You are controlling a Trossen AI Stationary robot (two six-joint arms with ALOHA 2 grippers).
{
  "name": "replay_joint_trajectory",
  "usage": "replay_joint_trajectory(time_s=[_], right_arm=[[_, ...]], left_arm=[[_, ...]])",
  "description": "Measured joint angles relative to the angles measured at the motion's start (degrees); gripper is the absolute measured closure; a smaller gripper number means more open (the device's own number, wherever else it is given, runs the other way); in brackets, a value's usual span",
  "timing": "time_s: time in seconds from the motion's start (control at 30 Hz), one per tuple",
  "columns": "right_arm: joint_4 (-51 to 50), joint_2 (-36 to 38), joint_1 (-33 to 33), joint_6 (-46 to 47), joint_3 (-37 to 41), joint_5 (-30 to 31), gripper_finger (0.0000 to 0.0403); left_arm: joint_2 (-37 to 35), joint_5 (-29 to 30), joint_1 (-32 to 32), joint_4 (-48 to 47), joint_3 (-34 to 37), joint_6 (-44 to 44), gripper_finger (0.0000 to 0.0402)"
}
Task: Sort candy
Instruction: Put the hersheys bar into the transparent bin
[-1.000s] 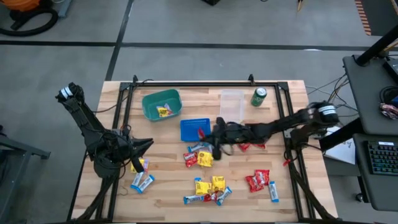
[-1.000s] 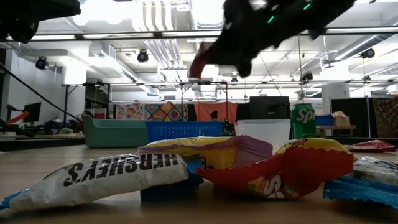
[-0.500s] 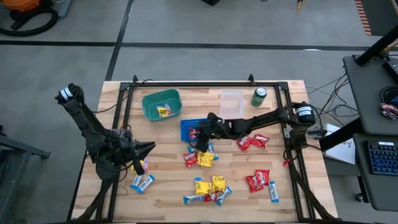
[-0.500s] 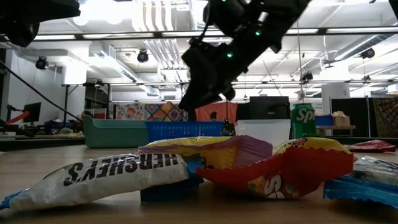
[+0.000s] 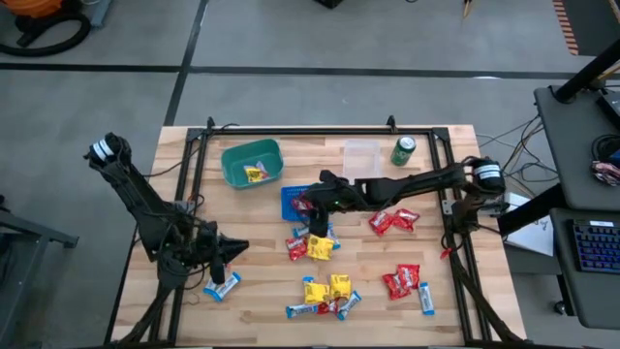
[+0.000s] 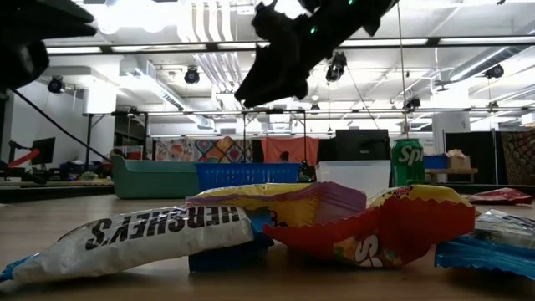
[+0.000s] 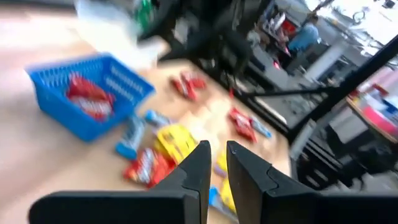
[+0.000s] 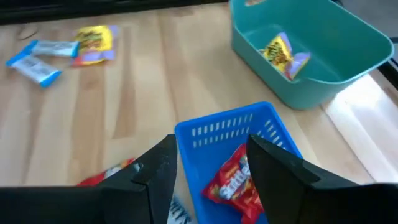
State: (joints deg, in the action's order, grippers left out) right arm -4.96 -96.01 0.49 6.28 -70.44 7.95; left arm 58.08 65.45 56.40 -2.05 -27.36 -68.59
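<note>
Many small wrapped candies, red, yellow and blue-and-white, lie in loose heaps on the wooden table (image 5: 310, 244), (image 5: 327, 296), (image 5: 392, 221), (image 5: 402, 281). My right gripper (image 8: 211, 162) is open and empty. It hangs above the blue basket (image 5: 288, 194), which holds a red candy (image 8: 233, 180). The teal basket (image 5: 252, 163) holds a yellow candy (image 8: 280, 53). My left gripper (image 5: 237, 247) is shut and raised above the table's near left. A yellow candy (image 8: 93, 40) and blue-and-white bars (image 5: 221, 286) lie below and beside it. Nothing shows between its fingers (image 7: 217, 158).
A clear plastic container (image 5: 360, 160) and a green drink can (image 5: 404, 150) stand at the far edge, to the right of the baskets. A black frame borders the table. Bare wood lies between the teal basket and the left arm.
My right gripper has gone toward the table's left from beside the blue basket to above it. The red candy seen at its fingers a second ago now lies in the basket. My left gripper has shifted a little toward the near edge.
</note>
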Motion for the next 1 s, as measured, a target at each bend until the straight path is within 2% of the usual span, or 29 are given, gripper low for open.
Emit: replay_joint_trajectory(time_s=[0.23, 0.37, 0.5, 0.63, 0.7, 0.83, 1.0], right_arm=[[-0.3, 4.2, 0.0, -3.4, 0.0, -2.0, 0.0218], [-0.3, 5.1, 0.0, -4.4, 0.0, -2.0, 0.0218], [-0.2, 5.4, 0.0, -4.7, 0.0, -2.0, 0.0218], [-0.4, 5.1, 0.0, -4.8, 0.0, -2.0, 0.0218], [-0.4, 5.1, 0.0, -4.8, 0.1, -2.0, 0.0218], [-0.3, 5.1, 0.0, -4.8, 0.1, -2.0, 0.0218], [-0.3, 5.1, 0.0, -4.8, 0.1, -2.0, 0.0218]], left_arm=[[6.6, -9.2, -0.7, -1.6, -2.7, -10.3, 0.0365], [10.9, -18.1, -0.9, -6.4, -6.6, -19.4, 0.0365], [15.4, -29.4, -0.9, -17.3, -12.8, -28.8, 0.0365], [20.0, -41.8, -0.9, -32.5, -20.6, -37.5, 0.0365], [22.3, -46.2, -0.9, -39.8, -24.6, -39.8, 0.0365], [26.4, -50.5, -0.9, -49.0, -30.6, -41.8, 0.0365], [29.3, -55.0, -1.0, -50.2, -31.2, -46.0, 0.0365]])
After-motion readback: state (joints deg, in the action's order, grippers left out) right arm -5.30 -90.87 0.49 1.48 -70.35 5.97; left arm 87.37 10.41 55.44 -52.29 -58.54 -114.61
